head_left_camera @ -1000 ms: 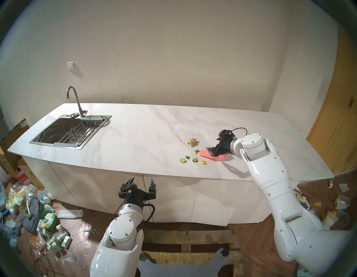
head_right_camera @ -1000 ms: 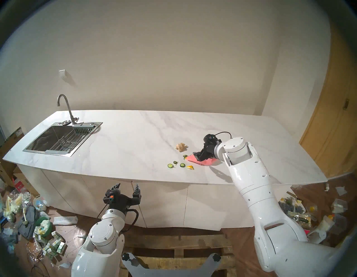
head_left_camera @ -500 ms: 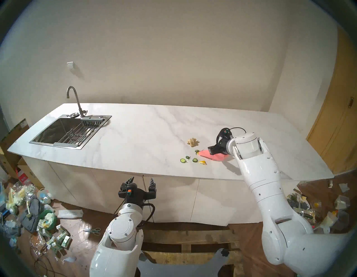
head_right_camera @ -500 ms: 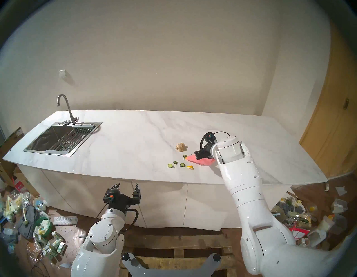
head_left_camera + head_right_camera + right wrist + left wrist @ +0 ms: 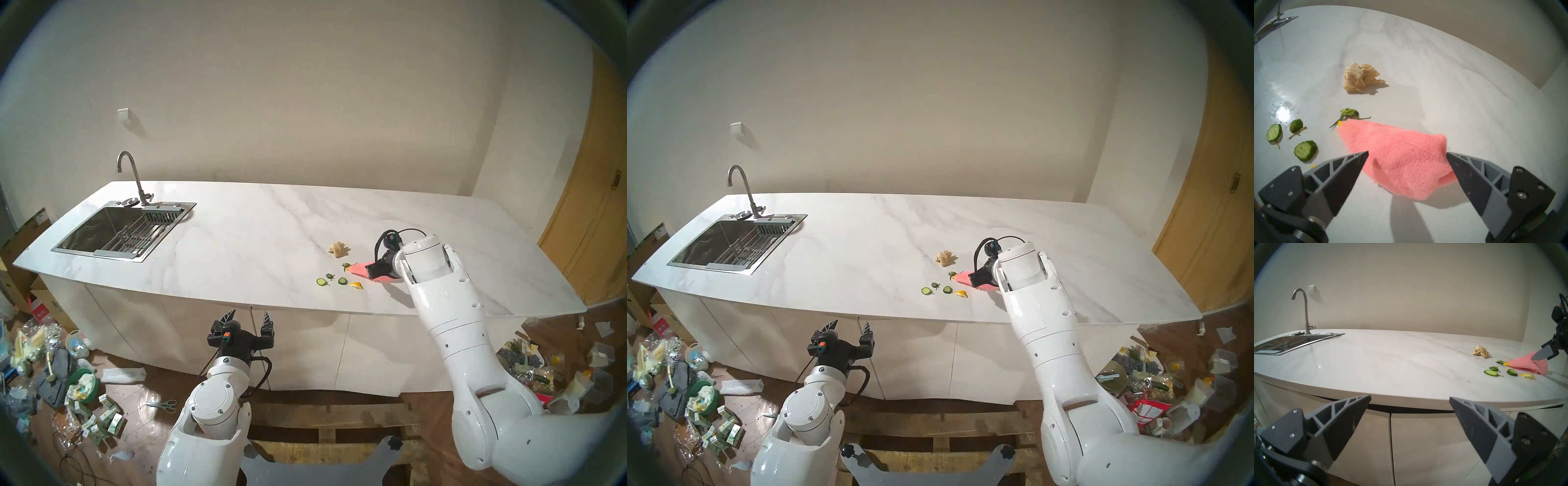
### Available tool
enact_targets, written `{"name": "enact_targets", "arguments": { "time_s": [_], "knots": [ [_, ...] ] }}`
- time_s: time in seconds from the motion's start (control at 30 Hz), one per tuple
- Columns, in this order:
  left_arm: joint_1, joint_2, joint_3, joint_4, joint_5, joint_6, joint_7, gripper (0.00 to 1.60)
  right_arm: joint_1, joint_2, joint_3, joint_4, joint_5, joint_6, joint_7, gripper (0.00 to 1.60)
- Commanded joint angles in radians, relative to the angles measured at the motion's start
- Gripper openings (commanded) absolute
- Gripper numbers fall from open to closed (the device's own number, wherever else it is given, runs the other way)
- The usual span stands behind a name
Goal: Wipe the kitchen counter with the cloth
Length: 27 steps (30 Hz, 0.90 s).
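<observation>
1. Right gripper (image 5: 1407, 156) hangs over the cloth (image 5: 1398, 157) with its jaws spread wide, one fingertip at each side of the pink fabric and nothing pinched between them. The tilt forward and down suits a straddling approach, so the fingers can close on the raised fold; that is my reading.
2. On the kitchen counter (image 5: 258, 237) the cloth lies loosely folded, toward the 4 o'clock part of the slab as the head view shows it, near the front edge.
3. Food scraps sit at about 9 o'clock from the cloth in the right wrist view: two cucumber slices (image 5: 1305, 150), a knobbly green end piece and a leafy bit (image 5: 1348, 112) touching the cloth's pointed corner. A lemon piece (image 5: 356, 285) lies just beside the cloth toward the front edge.
4. At 11 o'clock from the cloth, apart from it, rests a beige crumpled wad (image 5: 1361, 77); it is not the wiping rag.
5. A wet, shiny patch (image 5: 1282, 111) beside the cucumber pieces looks like the mess to wipe.
6. Left gripper (image 5: 247, 320) is parked below the counter's front edge, jaws apart and empty, probably to keep clear.
7. Far off at 10 o'clock on the slab sits the sink (image 5: 115, 230), well away from the work.
</observation>
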Motion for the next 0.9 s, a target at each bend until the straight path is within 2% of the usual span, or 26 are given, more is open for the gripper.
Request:
{"name": "enact_targets", "arguments": {
  "time_s": [0.0,0.1,0.17,0.2,0.23,0.27,0.3,0.33,0.47,0.57,0.87],
  "knots": [
    [-0.003,0.002,0.002,-0.028,-0.001,-0.006,-0.004,1.6,0.07,-0.036,0.0,0.047,0.004,-0.033,-0.021,1.6],
    [-0.003,0.003,0.002,-0.029,-0.001,-0.005,-0.004,1.6,0.085,-0.043,0.002,0.111,0.003,-0.074,-0.039,1.6],
    [-0.003,0.003,0.002,-0.029,-0.001,-0.005,-0.004,1.6,0.09,-0.048,0.008,0.124,0.004,-0.075,-0.047,1.6],
    [-0.003,0.003,0.003,-0.029,-0.001,-0.005,-0.004,1.6,0.096,-0.048,0.012,0.139,0.008,-0.079,-0.045,1.37],
    [-0.003,0.003,0.003,-0.029,-0.002,-0.005,-0.004,1.6,0.099,-0.047,0.012,0.148,0.009,-0.084,-0.045,0.73],
    [-0.003,0.003,0.003,-0.029,-0.002,-0.005,-0.004,1.6,0.1,-0.038,0.003,0.153,0.005,-0.094,-0.039,0.45],
    [-0.003,0.004,0.003,-0.029,-0.002,-0.005,-0.003,1.6,0.1,-0.02,-0.011,0.154,0.004,-0.096,-0.012,0.45],
    [-0.003,0.004,0.003,-0.029,-0.002,-0.005,-0.003,1.6,0.094,-0.006,-0.023,0.146,-0.003,-0.109,-0.001,0.24],
    [-0.004,0.004,0.003,-0.028,-0.002,-0.006,-0.003,1.6,0.067,0.047,-0.054,0.083,-0.015,-0.128,0.047,0.0],
    [-0.004,0.004,0.004,-0.027,-0.002,-0.006,-0.002,1.6,0.054,0.078,-0.057,0.042,-0.017,-0.134,0.077,0.0],
    [-0.004,0.006,0.005,-0.028,-0.003,-0.006,-0.001,1.6,0.021,0.12,-0.035,-0.053,-0.014,-0.143,0.107,0.0]
  ]
}}
